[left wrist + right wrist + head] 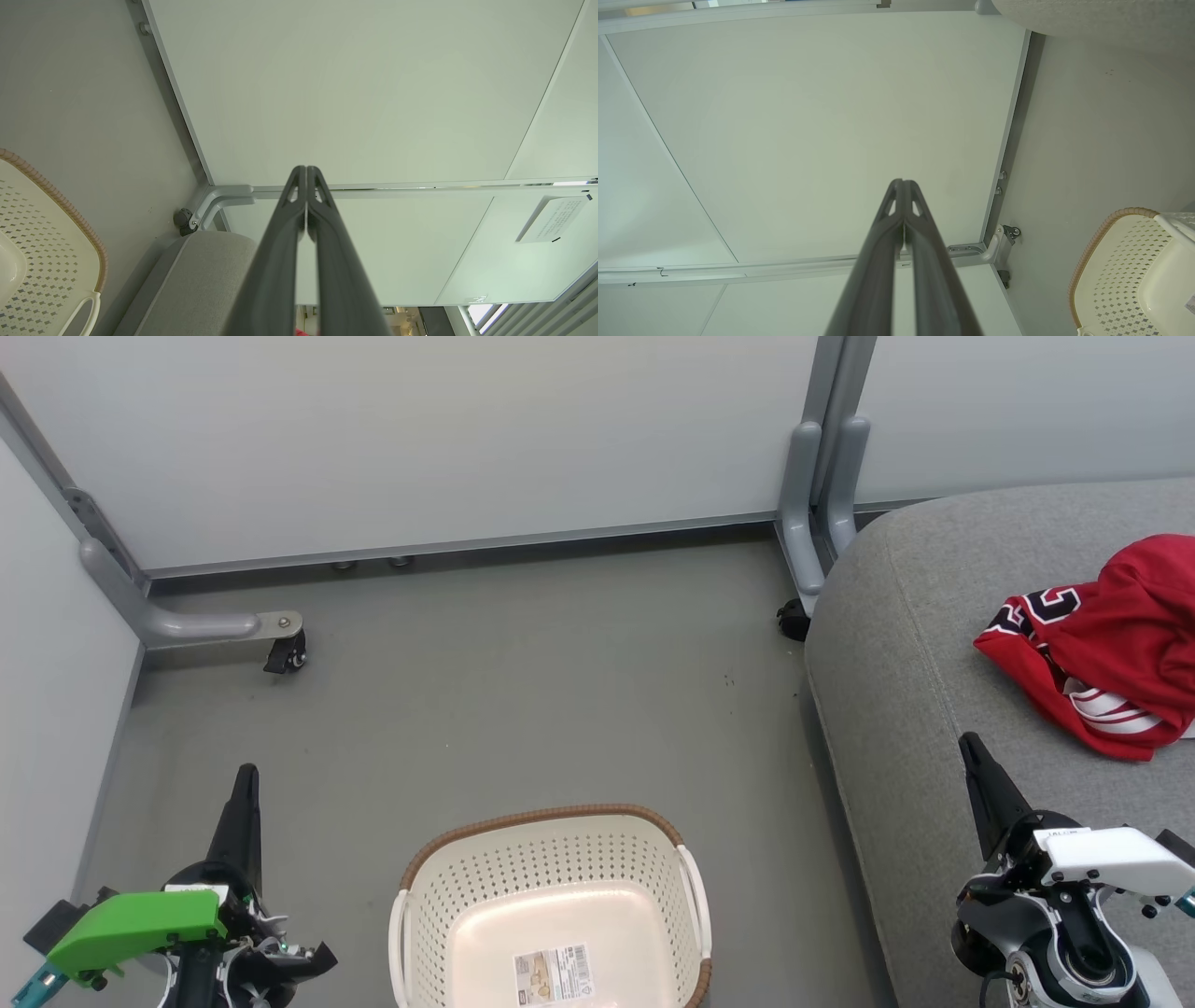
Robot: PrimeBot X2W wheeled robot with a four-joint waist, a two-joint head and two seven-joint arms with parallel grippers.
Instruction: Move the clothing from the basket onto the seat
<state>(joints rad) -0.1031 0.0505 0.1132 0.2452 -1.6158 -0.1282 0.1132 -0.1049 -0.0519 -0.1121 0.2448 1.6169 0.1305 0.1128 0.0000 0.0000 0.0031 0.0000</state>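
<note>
Head view, clothing [1120, 644] heaped on seat [896, 691] — beyond clenched right end effector [971, 742], left end effector [247, 773] clenched too

The head view looks steeply down on the basket [551, 859] and floor [523, 663]. Both wrist views face the white partition [350, 93], sharing the basket's rim.
</note>
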